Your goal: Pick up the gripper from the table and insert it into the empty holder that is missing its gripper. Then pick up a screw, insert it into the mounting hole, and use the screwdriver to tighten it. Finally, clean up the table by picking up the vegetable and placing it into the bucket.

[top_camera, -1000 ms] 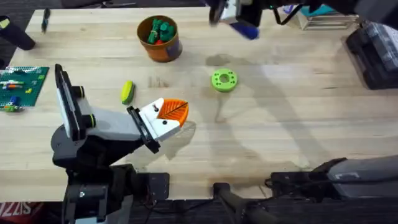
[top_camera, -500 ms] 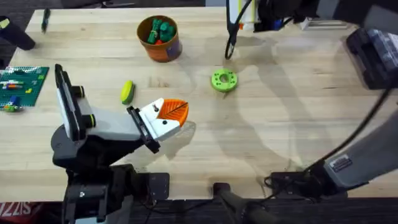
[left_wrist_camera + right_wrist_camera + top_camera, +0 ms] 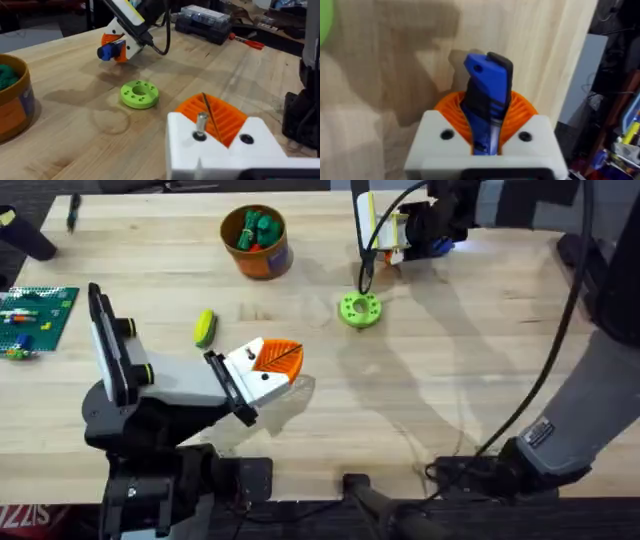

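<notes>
Since a second ago our right gripper (image 3: 405,235) has swung down over the far table, clamped on the screwdriver (image 3: 486,95). Screw (image 3: 201,125) stands in the holder (image 3: 255,375), well leftward and nearer; left gripper: state unclear.

You can't see the screwdriver's (image 3: 487,100) tip: its lower body sinks between the right gripper's (image 3: 485,135) orange pads in the right wrist view. At that view's upper left edge, the green disc (image 3: 324,20) is cut to a sliver. The bucket (image 3: 12,97) runs off the left wrist view's left edge.
</notes>
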